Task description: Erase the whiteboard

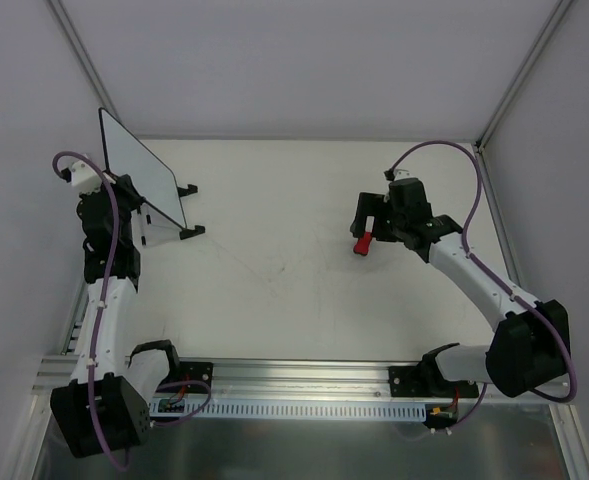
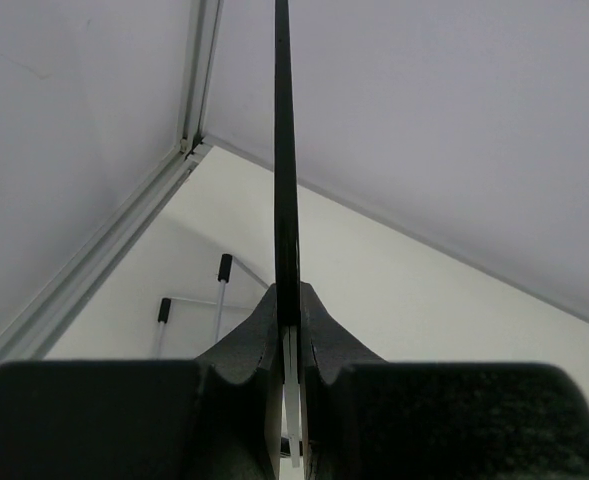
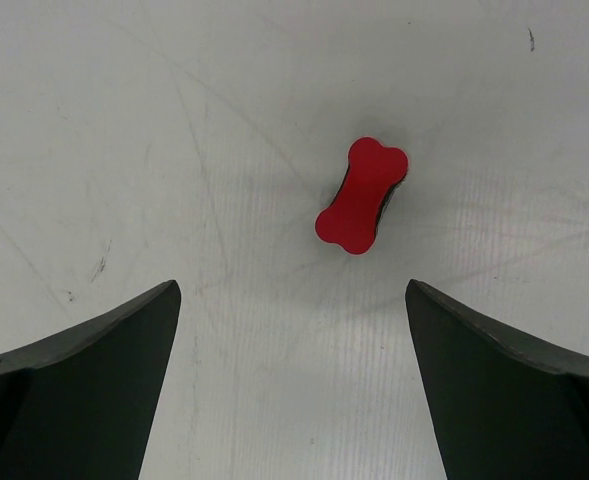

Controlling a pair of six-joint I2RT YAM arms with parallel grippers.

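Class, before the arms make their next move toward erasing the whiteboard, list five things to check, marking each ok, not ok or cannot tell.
1. The left gripper is shut on the whiteboard edge: ok.
2. The whiteboard feet rest on the table: cannot tell.
3. The right gripper is open: ok.
4. The red eraser lies free ahead of the open jaws: ok.
5. The red eraser is gripped: not ok.

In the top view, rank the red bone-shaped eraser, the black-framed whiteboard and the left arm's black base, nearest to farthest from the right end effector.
1. Red bone-shaped eraser, right side, beside the right end effector.
2. Black-framed whiteboard, far left.
3. Left arm's black base, near-left corner.
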